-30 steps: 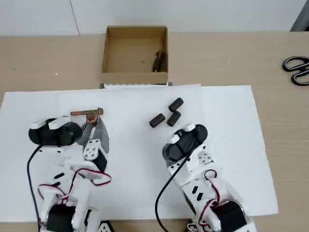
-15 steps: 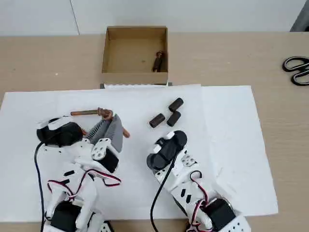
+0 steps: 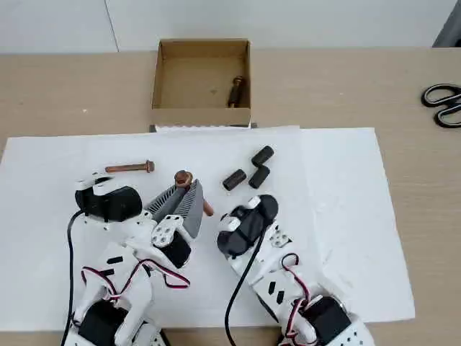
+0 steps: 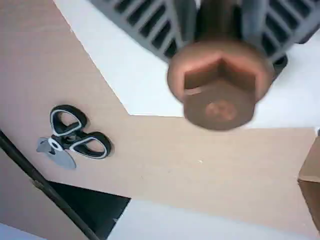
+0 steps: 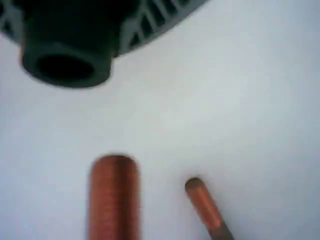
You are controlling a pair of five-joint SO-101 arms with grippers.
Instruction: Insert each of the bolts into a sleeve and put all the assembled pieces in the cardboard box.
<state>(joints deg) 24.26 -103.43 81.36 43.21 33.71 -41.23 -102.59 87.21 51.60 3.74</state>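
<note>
— Bolt (image 3: 183,177) axis?
— Left gripper (image 3: 187,190) clamps it under the head; shank slants toward the right gripper (image 5: 75,27), which is clamped on 1 sleeve (image 5: 65,60). Threaded tip is near the bore, not yet in.

Held bolt (image 3: 183,178) copper-brown; loose bolt (image 3: 130,168) the same. 3 sleeves (image 3: 234,179) on the paper black; held sleeve (image 5: 65,60) black too. Left gripper (image 3: 183,185): fingers (image 3: 193,209) grey, ribbed. Arms (image 3: 119,259) white with black motors, red wires (image 3: 167,268). Box (image 3: 202,115) brown. Paper (image 3: 346,180) white. Table (image 3: 72,86) tan woodgrain. Scissors (image 3: 443,104) black-handled.
</note>
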